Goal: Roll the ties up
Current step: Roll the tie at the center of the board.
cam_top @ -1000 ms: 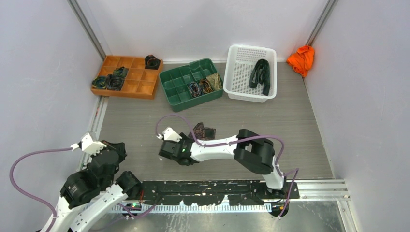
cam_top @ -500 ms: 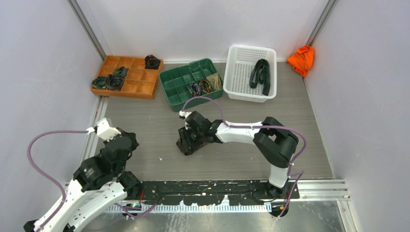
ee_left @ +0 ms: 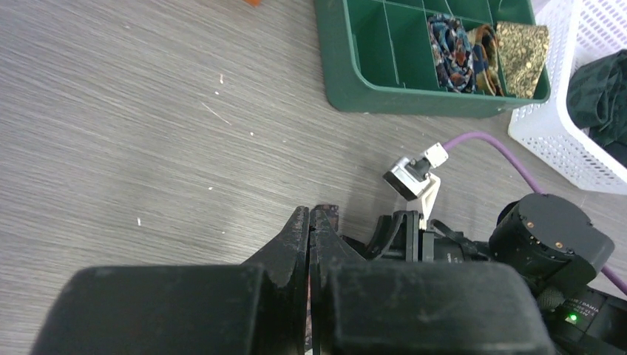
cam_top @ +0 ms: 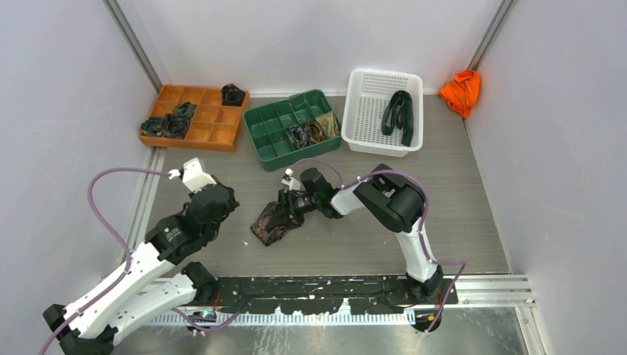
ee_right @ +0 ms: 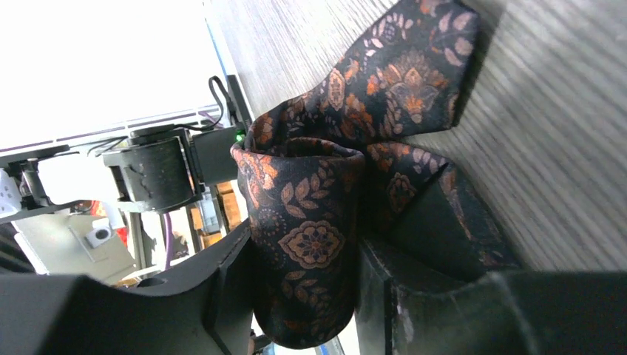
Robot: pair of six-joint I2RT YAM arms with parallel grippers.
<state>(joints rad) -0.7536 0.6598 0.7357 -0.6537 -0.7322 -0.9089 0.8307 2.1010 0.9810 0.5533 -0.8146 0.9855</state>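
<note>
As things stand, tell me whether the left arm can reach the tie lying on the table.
Probably yes. The left hand sits close to the brown patterned tie, with only bare table between. It is shut, so it must open first, and the right hand is opening around the rolled end, crowding that side.

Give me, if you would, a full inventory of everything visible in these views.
table: one, grey wood-grain, under everything.
orange tray: one, orange, far left.
rolled ties in orange tray: about four, dark, in its compartments.
green tray: one, green, far centre.
rolled ties in green tray: three, blue, brown and gold patterned, in its right-hand compartments.
basket: one, white, far right.
unrolled tie: one, dark, inside the basket.
cloth: one, orange, far right corner.
floral tie: one, dark with orange pattern, table centre, partly rolled.
left gripper: one, black, fingers shut.
right gripper: one, black, fingers opening around the floral tie's roll.
</note>
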